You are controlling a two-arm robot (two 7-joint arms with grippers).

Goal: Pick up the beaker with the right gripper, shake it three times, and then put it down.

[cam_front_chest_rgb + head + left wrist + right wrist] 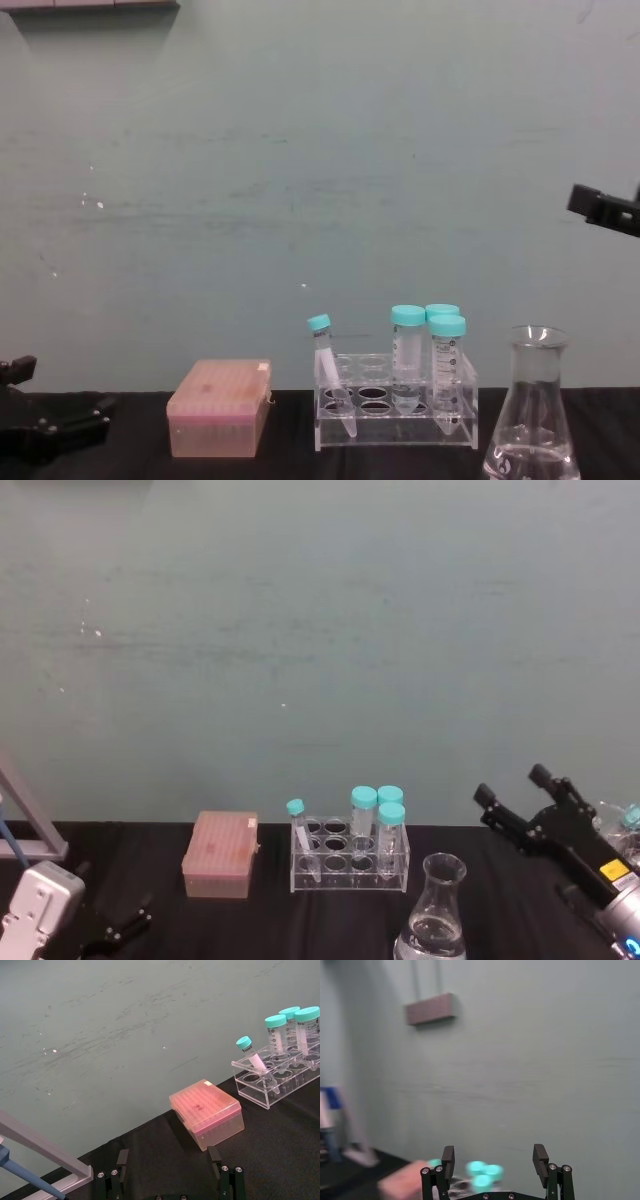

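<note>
I see the beaker, a clear glass conical flask, standing upright on the black table at the near right. A little clear liquid sits in its wide base. It is near the front right corner of a clear tube rack and does not touch it.

The right gripper hangs in the air to the right of the beaker and apart from it. In the chest view it sits well above the flared rim. Its 2 flat jaws are spread wide with nothing between them.

The rack holds 4 teal-capped tubes. 3 stand upright at its right end and 1 slimmer tube leans at its left end. A pink box with its lid closed rests on the table to the left of the rack, near it but not touching.

The left gripper lies low at the near left, well apart from the beaker. In the left wrist view its jaws are spread and empty.
</note>
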